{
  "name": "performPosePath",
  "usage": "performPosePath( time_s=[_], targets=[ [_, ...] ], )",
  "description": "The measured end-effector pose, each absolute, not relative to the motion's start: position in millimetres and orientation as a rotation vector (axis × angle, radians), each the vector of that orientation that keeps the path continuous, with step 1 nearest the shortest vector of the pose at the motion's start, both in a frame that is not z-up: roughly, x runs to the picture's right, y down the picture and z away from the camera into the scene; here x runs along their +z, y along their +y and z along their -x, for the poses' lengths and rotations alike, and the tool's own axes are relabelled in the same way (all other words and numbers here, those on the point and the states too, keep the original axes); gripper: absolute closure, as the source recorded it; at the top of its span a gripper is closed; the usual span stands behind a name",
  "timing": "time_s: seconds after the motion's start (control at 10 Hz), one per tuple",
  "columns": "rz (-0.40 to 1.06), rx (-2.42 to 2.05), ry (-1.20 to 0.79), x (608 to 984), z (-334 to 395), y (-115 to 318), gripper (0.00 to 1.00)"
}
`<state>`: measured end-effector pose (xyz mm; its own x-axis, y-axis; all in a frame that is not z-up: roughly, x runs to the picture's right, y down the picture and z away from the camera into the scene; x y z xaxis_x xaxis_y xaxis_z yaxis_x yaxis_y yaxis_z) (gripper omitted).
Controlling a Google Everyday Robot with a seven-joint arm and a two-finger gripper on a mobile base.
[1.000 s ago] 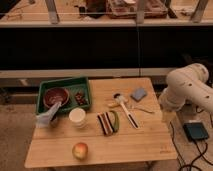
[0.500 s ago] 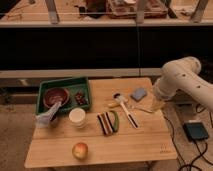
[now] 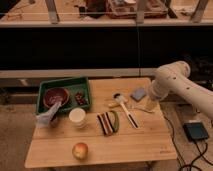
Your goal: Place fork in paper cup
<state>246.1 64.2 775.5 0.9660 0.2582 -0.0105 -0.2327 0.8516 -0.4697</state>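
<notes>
Single camera, high, front-on, angled down over whole light wooden table, mid-range; gripper low over table's right side.

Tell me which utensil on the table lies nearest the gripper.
The thin silvery fork, right beside the gripper near the table's right side; the longer white-handled utensil with the dark head lies farther left.

Pincer beside blue pad; white paper cup; green tray.
</notes>
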Motion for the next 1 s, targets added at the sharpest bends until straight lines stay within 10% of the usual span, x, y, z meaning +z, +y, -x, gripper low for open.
performPosePath(
  time_s=[1.0],
  targets=[
    [0.59,0.255,-0.124,882,-221,91,0.35]
  ],
)
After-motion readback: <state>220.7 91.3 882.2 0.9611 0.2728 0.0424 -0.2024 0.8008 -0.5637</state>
